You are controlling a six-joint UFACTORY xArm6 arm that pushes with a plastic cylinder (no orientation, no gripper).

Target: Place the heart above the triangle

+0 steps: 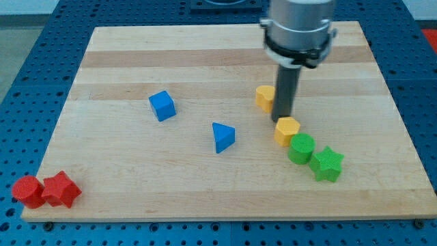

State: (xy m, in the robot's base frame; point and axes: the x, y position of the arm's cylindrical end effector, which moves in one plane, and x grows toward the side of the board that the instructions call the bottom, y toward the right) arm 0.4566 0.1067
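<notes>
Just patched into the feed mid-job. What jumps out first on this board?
The arm's dark rod, with my tip down between two yellow blocks, the partly hidden upper one and the lower one. The blue triangle sits alone mid-board, and two red blocks huddle at the view's bottom-left corner.

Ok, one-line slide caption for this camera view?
My tip sits between two yellow blocks, just beside the yellow heart, right of the blue triangle.

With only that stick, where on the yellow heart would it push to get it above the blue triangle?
No gripping, only pushing. My tip sits just beside the yellow heart, which lies right of the blue triangle. I'd probably come around to its right side, then shove it left and upward.
</notes>
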